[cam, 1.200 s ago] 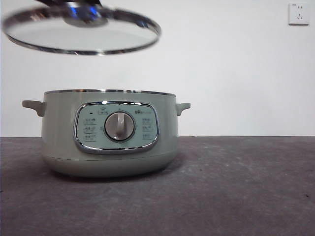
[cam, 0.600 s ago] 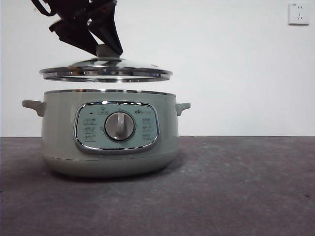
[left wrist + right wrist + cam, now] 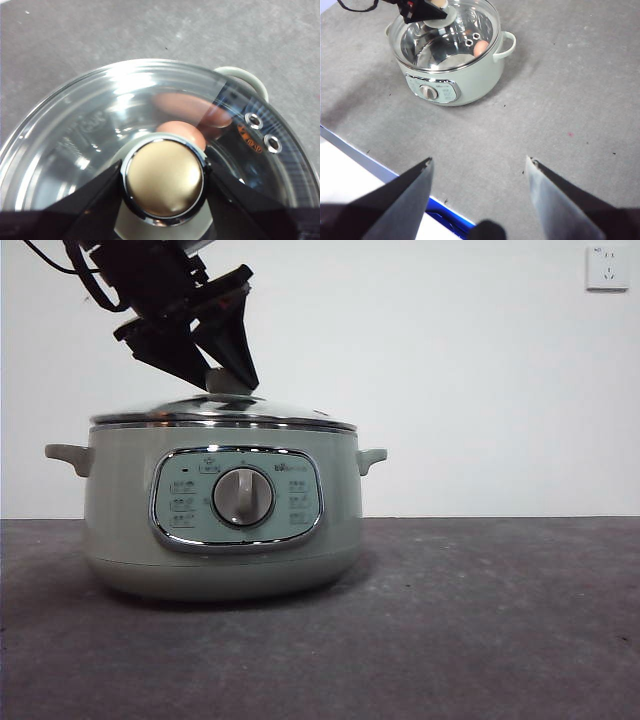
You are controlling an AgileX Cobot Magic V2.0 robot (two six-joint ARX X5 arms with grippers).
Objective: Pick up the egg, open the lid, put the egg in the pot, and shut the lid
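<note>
The pale green pot stands on the grey table with the glass lid resting flat on its rim. My left gripper comes down from the upper left and is shut on the lid's knob, one black jaw on each side. Through the glass the brown egg lies inside the pot, half hidden behind the knob. The right wrist view shows the pot, the lid and the egg from afar. My right gripper hangs open high above the table, apart from the pot.
A white wall socket sits high on the back wall at the right. The table's near edge, white with a blue strip, lies below my right gripper. Grey tabletop stretches to the right of the pot.
The lid came down from high and tilted at the upper left, levelled over the pot, and now rests on the rim, with my left gripper still on the knob.
</note>
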